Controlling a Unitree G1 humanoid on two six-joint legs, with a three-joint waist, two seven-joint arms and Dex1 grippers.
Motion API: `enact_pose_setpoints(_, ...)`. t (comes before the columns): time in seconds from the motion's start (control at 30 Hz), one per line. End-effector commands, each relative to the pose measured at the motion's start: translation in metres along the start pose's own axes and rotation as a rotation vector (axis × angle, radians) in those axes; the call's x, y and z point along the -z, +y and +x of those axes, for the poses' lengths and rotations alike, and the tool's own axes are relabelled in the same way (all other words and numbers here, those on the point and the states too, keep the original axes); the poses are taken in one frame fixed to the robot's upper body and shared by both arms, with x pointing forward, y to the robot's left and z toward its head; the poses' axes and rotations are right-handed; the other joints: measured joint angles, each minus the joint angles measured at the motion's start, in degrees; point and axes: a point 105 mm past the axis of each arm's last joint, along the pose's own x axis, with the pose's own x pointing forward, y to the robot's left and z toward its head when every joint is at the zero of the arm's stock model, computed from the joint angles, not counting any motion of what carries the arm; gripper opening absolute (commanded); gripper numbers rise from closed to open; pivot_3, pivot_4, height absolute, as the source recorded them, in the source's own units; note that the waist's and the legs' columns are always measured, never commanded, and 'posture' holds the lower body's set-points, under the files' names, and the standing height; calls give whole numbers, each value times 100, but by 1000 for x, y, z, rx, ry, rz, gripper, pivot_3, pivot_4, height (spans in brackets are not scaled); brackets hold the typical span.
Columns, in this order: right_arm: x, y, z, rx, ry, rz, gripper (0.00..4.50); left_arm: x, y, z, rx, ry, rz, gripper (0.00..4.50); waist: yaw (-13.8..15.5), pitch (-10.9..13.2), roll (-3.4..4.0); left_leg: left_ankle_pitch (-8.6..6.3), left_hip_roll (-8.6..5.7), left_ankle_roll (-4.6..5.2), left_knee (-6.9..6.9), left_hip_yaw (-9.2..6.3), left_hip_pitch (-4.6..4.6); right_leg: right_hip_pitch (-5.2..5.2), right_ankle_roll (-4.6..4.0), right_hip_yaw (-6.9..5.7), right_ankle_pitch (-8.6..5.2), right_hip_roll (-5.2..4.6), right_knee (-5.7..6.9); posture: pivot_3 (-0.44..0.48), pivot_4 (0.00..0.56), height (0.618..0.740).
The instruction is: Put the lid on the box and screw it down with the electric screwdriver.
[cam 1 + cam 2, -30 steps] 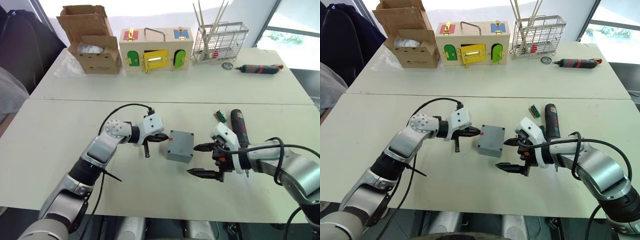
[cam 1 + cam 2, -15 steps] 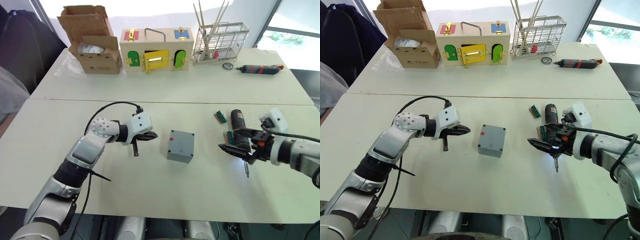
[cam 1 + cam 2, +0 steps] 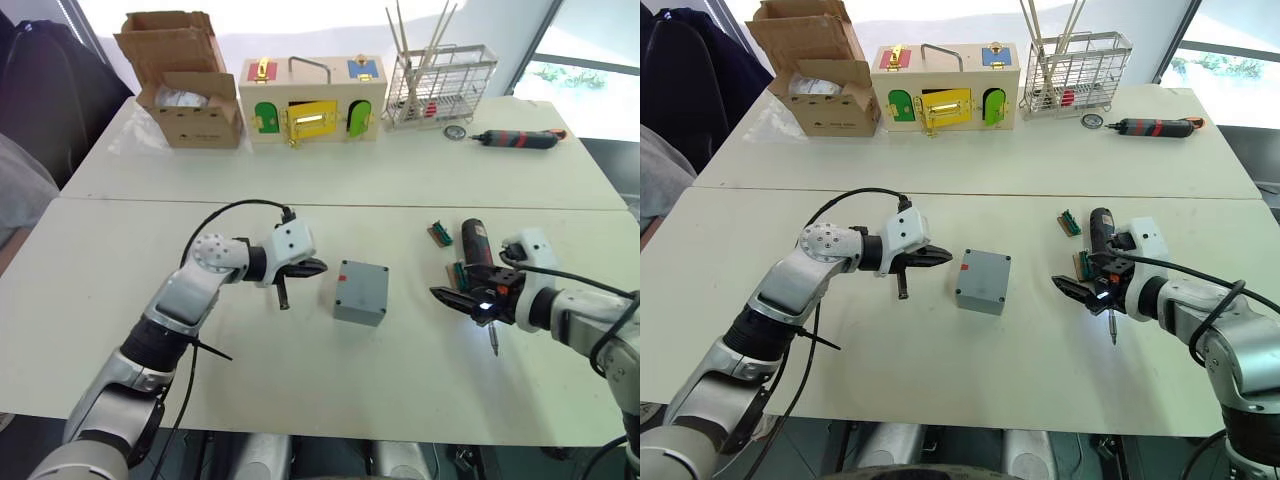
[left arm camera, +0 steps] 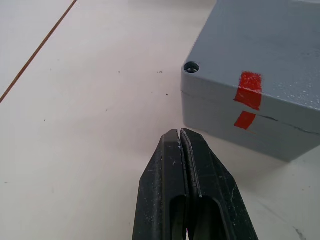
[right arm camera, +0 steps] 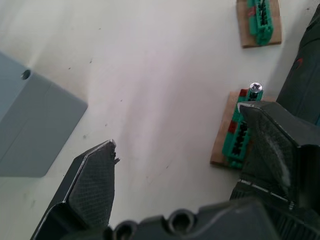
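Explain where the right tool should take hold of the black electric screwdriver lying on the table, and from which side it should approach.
Grip the electric screwdriver around the middle of its thick cylindrical body, coming down from above with one finger on either side. It lies flat on the table, bit end towards the robot, so only the rounded flanks are free. The open right tool is already next to it; green connector pieces crowd the box-facing side.

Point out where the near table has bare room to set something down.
Bare tabletop lies between the box and the right gripper, along the near edge in front of both, and left of the left gripper. It is crowded around the electric screwdriver, where green connector pieces lie.
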Motion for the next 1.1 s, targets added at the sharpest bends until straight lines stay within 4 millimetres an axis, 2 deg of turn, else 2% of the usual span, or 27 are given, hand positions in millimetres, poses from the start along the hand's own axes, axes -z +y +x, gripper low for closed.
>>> enact_pose_setpoints(0.03,-3,-5,-1,40,16,-24,4475,-8,3,-2,-21,-25,22,0,-1,0,0,0,0,0,0,0,0,0,0,0,0,0,0,0,150,731)
enact_pose_setpoints(0.2,-12,-5,5,64,-2,-35,4475,-9,3,-1,-29,-38,15,0,0,0,0,0,0,0,0,0,1,1,0,0,0,0,0,0,150,731)
enact_pose_setpoints(0.43,-14,-19,6,165,35,-51,4475,-11,1,1,-28,-49,18,0,1,0,1,0,0,0,0,0,1,0,0,0,0,0,0,0,150,731)
enact_pose_setpoints(0.67,-27,-10,8,147,19,-63,4475,-14,0,3,-26,-64,18,0,-6,0,1,0,0,0,0,0,1,0,0,0,0,0,0,0,150,731)
enact_pose_setpoints(0.8,-18,-16,9,182,78,-32,4475,-15,0,4,-30,-67,20,0,5,0,1,0,0,0,0,-1,1,0,0,-1,0,0,0,0,150,731)
enact_pose_setpoints(0.97,-15,-19,8,195,102,-33,4475,-15,1,4,-37,-67,20,0,3,-1,1,0,-1,0,0,-2,0,1,0,0,0,0,-1,0,150,731)
enact_pose_setpoints(1.0,-17,-18,9,186,91,-34,4475,-15,1,4,-39,-66,19,0,2,-1,0,0,-1,0,0,-1,1,1,0,0,0,0,-1,0,150,731)
enact_pose_setpoints(1.1,-44,-10,2,102,-52,44,4475,-13,0,3,-39,-66,14,0,-8,-1,1,0,-1,0,-1,-1,0,1,0,0,0,0,-2,0,150,731)
